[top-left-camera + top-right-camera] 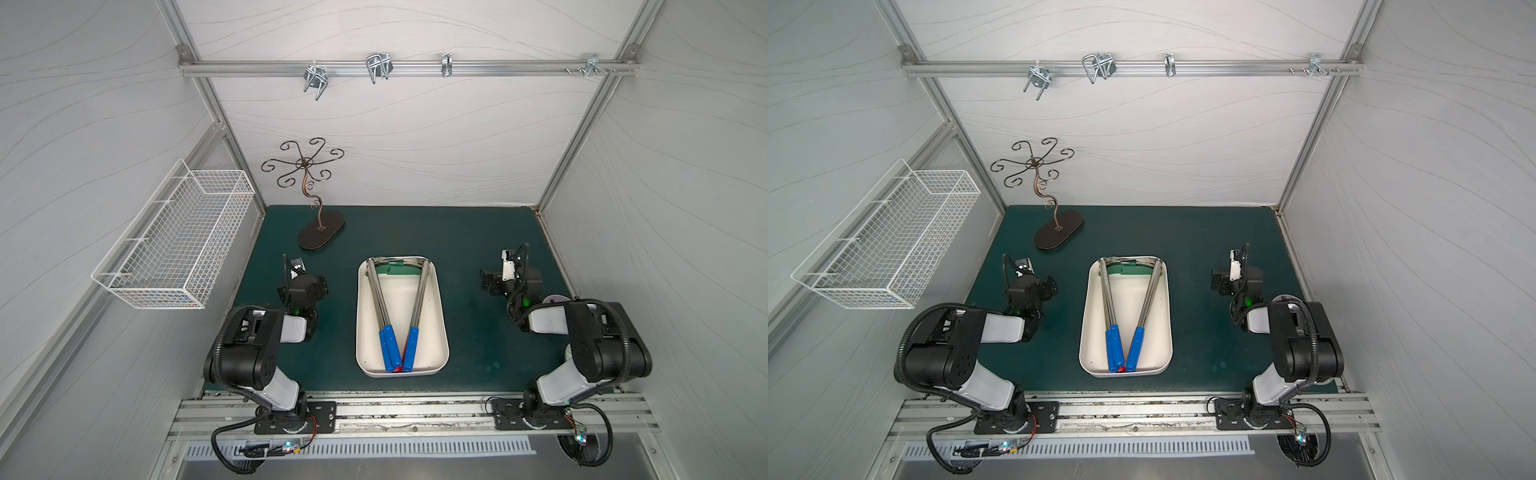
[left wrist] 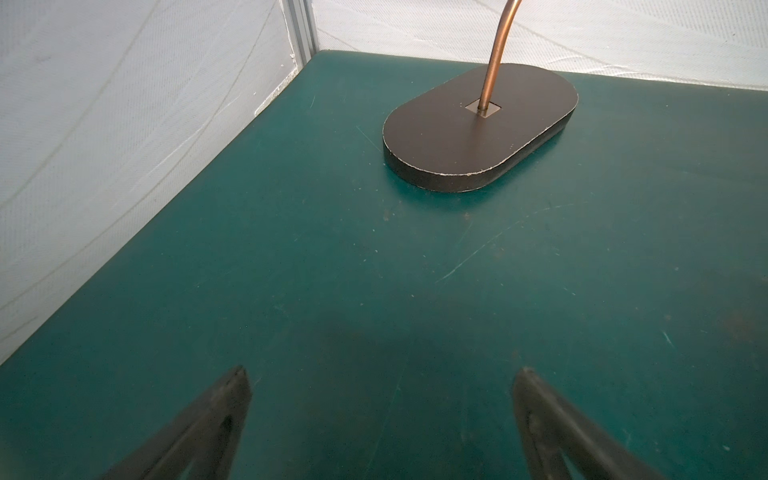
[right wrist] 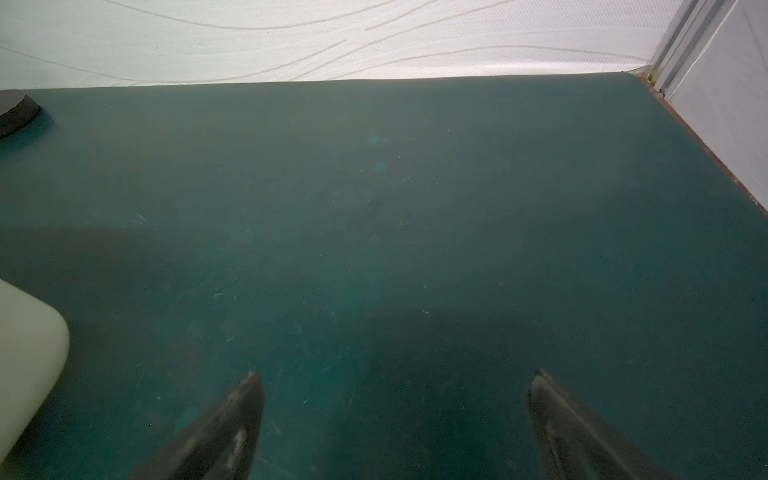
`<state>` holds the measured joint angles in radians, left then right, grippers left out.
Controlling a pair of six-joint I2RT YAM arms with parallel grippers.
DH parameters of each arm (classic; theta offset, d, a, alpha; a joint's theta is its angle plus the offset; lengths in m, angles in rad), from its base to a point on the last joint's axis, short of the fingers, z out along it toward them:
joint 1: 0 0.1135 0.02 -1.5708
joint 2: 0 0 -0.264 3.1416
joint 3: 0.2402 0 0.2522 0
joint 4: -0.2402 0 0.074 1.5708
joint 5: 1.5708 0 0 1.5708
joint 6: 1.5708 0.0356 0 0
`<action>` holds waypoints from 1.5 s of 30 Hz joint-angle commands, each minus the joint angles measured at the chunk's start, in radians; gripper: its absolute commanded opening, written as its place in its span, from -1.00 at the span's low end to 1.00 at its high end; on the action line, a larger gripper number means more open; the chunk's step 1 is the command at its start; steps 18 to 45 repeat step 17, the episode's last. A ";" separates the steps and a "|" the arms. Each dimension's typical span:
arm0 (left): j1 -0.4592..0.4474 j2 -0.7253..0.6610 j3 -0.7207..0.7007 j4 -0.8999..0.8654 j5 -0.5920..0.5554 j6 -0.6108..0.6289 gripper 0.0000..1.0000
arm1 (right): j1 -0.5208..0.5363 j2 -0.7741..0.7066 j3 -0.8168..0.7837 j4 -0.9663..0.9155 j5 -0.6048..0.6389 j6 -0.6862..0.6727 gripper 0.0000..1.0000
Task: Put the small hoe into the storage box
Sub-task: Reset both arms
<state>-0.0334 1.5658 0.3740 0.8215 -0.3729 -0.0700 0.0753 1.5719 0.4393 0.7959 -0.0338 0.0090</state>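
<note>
Seeing small hoes [image 1: 388,347] lying inside the storage box [image 1: 432,316], blue handles at its near end | my left gripper [image 2: 382,374] spread wide, holding nothing, above the green mat [image 2: 291,270] | my right gripper [image 3: 397,378] likewise wide apart, bare, near the box.

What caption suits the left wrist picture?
Open left pincer over the dark green mat, facing an oval brown stand base.

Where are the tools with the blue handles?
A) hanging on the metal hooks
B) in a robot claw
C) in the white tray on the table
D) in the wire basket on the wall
C: the small hoes lie inside the storage box, while the left claw and the right claw are open and hold nothing.
</note>
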 commanded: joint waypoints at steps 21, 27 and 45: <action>0.009 -0.012 0.030 0.052 0.096 0.034 1.00 | -0.003 0.008 0.010 0.000 0.006 -0.025 0.98; 0.009 -0.012 0.030 0.052 0.096 0.034 1.00 | -0.003 0.008 0.010 0.000 0.006 -0.025 0.98; 0.009 -0.012 0.030 0.052 0.096 0.034 1.00 | -0.003 0.008 0.010 0.000 0.006 -0.025 0.98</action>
